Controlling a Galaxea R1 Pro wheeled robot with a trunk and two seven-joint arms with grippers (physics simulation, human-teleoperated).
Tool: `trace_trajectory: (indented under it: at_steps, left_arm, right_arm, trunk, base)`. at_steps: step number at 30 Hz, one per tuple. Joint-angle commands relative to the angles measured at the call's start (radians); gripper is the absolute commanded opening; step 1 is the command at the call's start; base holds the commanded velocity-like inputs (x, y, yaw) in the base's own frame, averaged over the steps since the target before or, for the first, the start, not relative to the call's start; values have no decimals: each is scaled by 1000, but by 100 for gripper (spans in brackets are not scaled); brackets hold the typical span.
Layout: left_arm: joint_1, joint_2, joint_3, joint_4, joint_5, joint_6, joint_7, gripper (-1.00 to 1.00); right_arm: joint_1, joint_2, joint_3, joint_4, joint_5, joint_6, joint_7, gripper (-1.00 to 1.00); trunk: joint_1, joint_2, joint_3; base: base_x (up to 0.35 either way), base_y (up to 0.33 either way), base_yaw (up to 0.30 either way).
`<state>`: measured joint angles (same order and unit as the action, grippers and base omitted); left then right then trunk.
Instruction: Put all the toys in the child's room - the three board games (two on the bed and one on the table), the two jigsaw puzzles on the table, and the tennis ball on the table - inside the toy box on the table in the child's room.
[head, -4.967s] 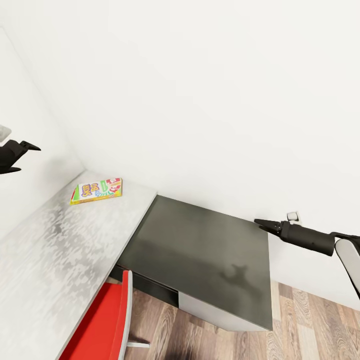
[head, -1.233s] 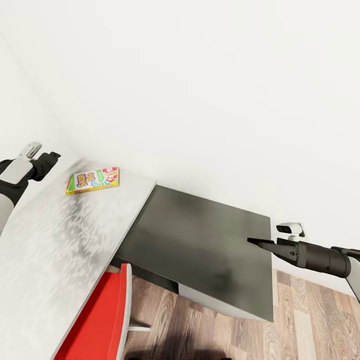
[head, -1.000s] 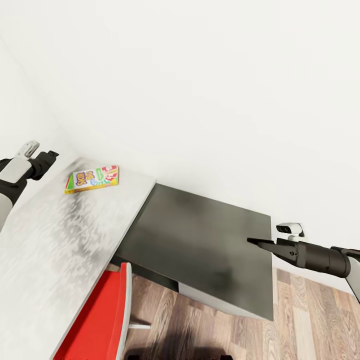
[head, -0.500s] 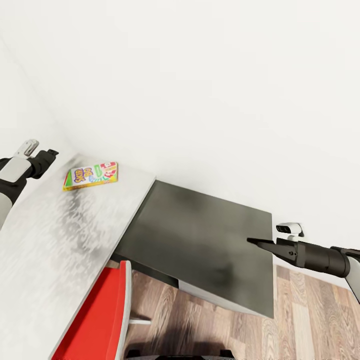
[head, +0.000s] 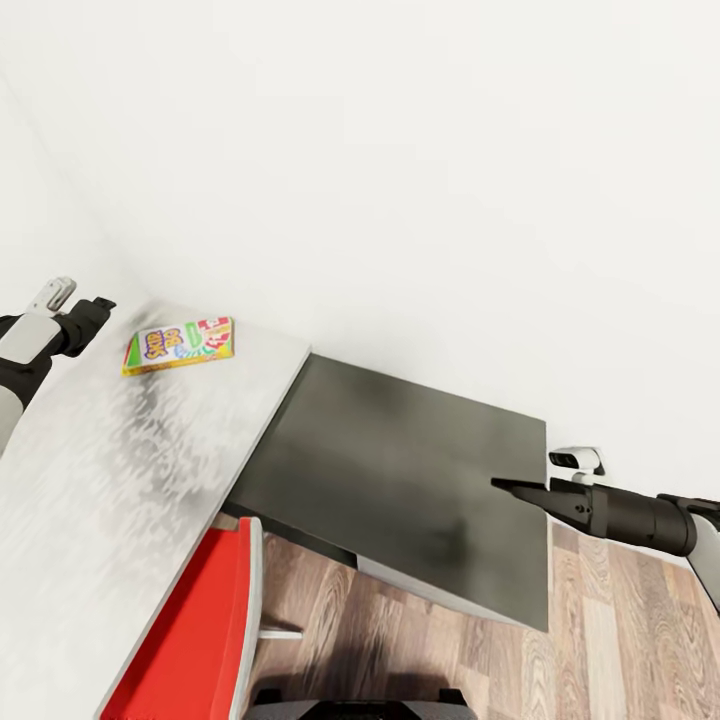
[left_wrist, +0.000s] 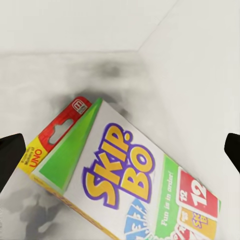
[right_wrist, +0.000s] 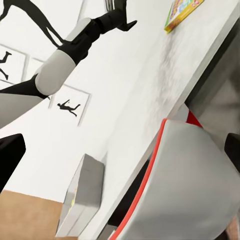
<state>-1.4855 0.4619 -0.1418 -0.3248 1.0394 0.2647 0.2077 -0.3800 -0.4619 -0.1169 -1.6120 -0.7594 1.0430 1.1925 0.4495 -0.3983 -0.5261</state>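
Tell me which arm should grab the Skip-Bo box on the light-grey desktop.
Left, probably. The left gripper hangs beside the white-and-green Skip-Bo board game box, jaws open, the box between them in its wrist view. The right gripper is across the lower dark-grey desktop.

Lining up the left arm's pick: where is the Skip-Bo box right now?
In the head view, the Skip-Bo box lies flat on the light-grey desk near the wall corner, just right of the left gripper.
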Motion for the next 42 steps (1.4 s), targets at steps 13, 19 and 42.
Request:
trace_trajectory:
  at_steps: [13,19,42]
  left_arm:
    - [-2,0,-7,-3,11,-9,7,100]
    - [-4,0,-8,-3,10,-26,6,100]
    - [-6,1,-10,4,10,-47,6,100]
  right_arm:
    - [0,-1,6,0,0,4,4,100]
    - [0,-1,7,0,0,4,4,100]
    - [0,-4,8,0,0,4,5,100]
  trunk:
    - [0,-2,-23]
    - [0,-2,-33]
    - [0,-2,-70]
  base:
    - [0,0,0]
    - [0,0,0]
    - [0,0,0]
